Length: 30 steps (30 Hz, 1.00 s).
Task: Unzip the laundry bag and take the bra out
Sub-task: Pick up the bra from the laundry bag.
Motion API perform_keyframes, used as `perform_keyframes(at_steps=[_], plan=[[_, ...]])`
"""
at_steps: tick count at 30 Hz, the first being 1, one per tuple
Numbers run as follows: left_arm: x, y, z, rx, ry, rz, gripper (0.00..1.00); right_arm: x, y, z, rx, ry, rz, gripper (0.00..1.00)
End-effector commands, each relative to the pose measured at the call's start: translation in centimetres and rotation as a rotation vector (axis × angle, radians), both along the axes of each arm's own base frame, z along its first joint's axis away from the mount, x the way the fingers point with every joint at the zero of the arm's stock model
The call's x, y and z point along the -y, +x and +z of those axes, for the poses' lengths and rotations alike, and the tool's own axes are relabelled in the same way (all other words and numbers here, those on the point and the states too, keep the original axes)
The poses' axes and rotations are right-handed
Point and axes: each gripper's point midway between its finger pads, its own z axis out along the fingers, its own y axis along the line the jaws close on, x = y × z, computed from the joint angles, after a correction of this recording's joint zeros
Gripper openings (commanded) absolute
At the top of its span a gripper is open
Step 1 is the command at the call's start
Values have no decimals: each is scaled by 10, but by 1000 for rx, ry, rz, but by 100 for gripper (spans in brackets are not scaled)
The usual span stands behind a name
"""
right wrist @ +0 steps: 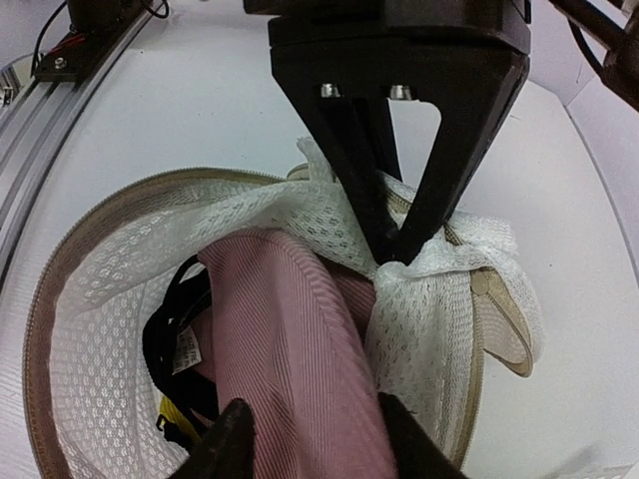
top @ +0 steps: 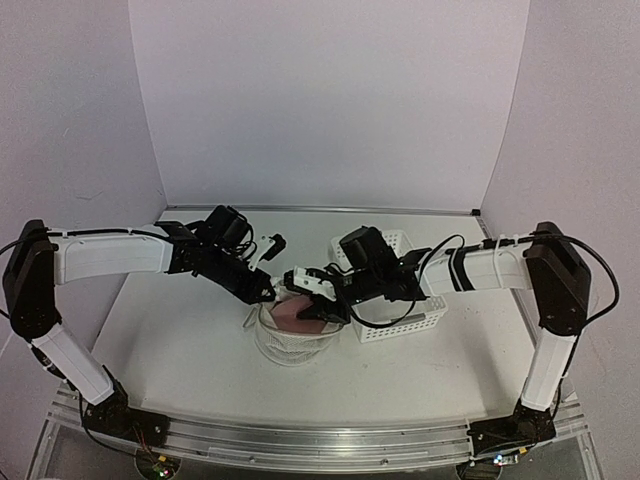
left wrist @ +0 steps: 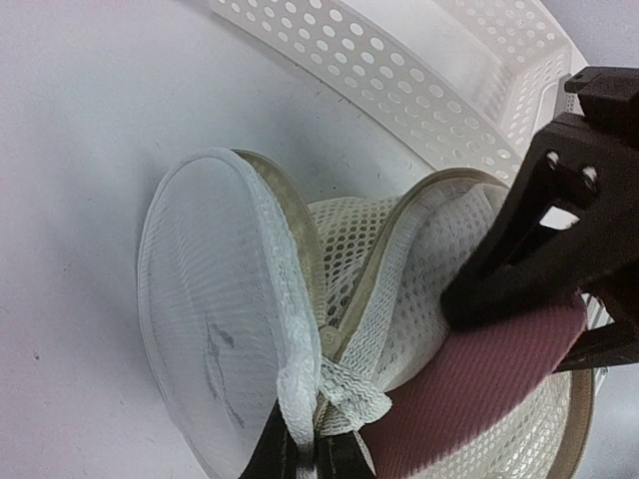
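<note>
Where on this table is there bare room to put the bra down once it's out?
Bare table near-left of the bag, and in front of the basket. The middle is crowded: left fingers and right fingers meet at the bag beside the basket.

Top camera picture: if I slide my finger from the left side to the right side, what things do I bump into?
left arm → laundry bag → white lattice basket → right arm
</note>
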Motion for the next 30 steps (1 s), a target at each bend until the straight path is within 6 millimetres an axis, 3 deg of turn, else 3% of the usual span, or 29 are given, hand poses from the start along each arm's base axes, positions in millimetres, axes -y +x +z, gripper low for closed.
perform_keyframes(at_steps=[1, 5, 13, 20, 26, 30], plan=[[0, 2, 6, 12, -19, 10, 0, -9, 0, 20, -25, 33, 21, 23], [-1, 2, 6, 14, -15, 15, 0, -5, -1, 27, -18, 37, 15, 0], [-3, 5, 6, 25, -6, 30, 0, 3, 0, 59, 29, 90, -26, 0], [-4, 6, 6, 26, -2, 42, 0, 9, 6, 98, 114, 221, -99, 0], [-5, 6, 5, 26, 2, 45, 0, 23, 19, 128, 230, 306, -204, 0], [-5, 7, 4, 28, 5, 46, 0, 35, 29, 158, 306, 373, -290, 0]])
